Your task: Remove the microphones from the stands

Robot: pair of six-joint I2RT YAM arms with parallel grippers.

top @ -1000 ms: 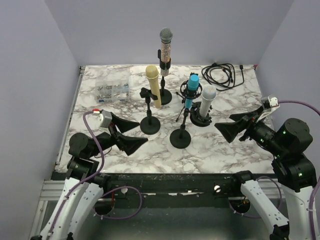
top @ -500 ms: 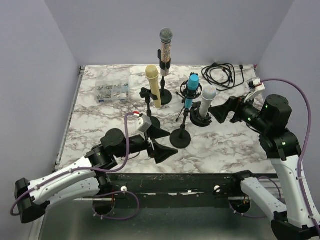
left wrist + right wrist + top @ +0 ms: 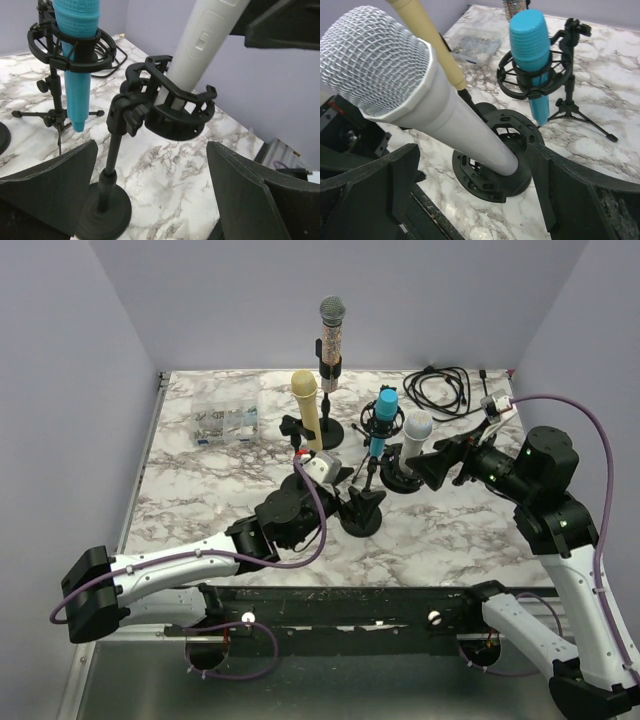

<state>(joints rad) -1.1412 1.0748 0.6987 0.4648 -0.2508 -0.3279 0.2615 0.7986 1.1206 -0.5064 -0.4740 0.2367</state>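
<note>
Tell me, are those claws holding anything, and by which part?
Nothing is held. The left gripper stands open around the stand, the right gripper open around the white microphone, neither touching.

The counter is white marble with grey veins. The white microphone has a silver mesh head, and its stand is black. To the left are a blue microphone and a cream microphone. The far cable is black.

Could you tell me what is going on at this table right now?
Two robot arms are working on the white microphone, which sits tilted in the clip of a round-based stand. The left gripper is open at the stand, below the clip; the right gripper is open around the microphone's body. Nothing is gripped, and the microphone is not yet out.
</note>
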